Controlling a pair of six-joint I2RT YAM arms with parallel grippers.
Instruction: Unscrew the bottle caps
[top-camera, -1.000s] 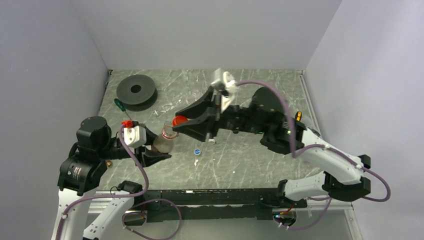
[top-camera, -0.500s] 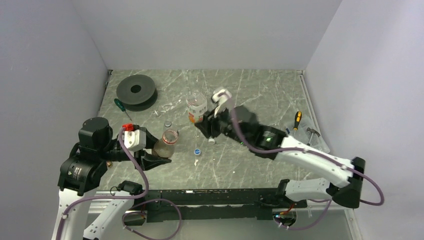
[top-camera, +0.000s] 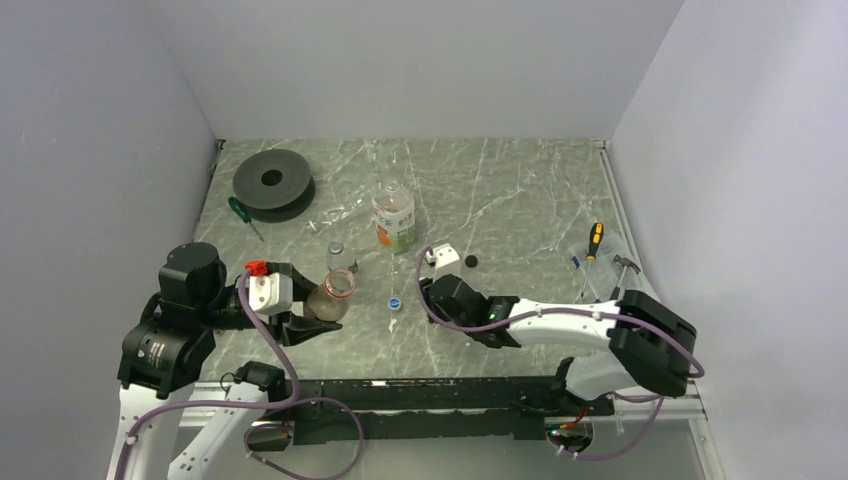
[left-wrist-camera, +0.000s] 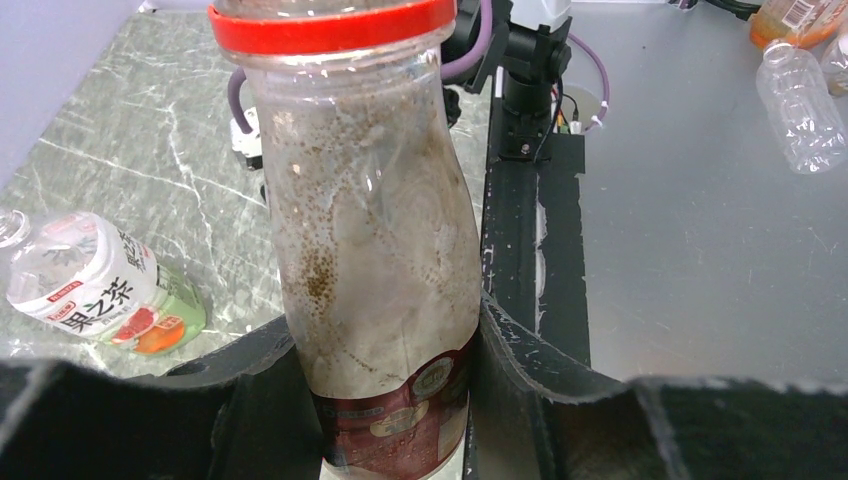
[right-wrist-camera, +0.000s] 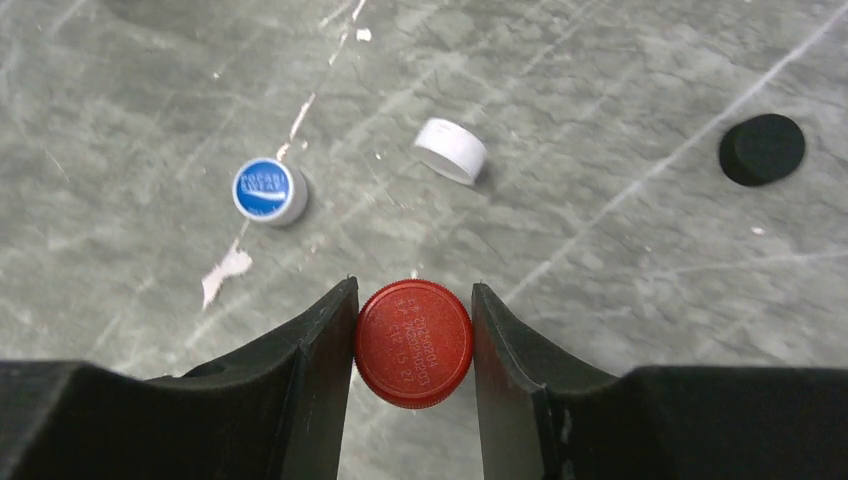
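Four caps show in the right wrist view. The red cap (right-wrist-camera: 413, 343) sits at lower centre, pinched between the fingers of the right gripper (right-wrist-camera: 412, 310), whose jaws are narrow and press on its ribbed edge from both sides. The blue cap (right-wrist-camera: 269, 190) lies loose at upper left, the white cap (right-wrist-camera: 452, 150) on its side near the top centre, and the black cap (right-wrist-camera: 762, 149) at upper right. In the overhead view the left gripper (top-camera: 320, 310) at lower left clamps the red-brown-labelled bottle (left-wrist-camera: 375, 250) around its lower, labelled body. The mouth looks open, with only a red ring (left-wrist-camera: 330, 20) at the neck. The larger bottle (top-camera: 394, 220) and the small clear bottle (top-camera: 337, 253) stand above it, toward the middle of the frame. The caps are probably light and stiff, best taken across the ribbed rim. The bottle's thin wall likely dents under a hard squeeze, so low on the body seems the safest hold.
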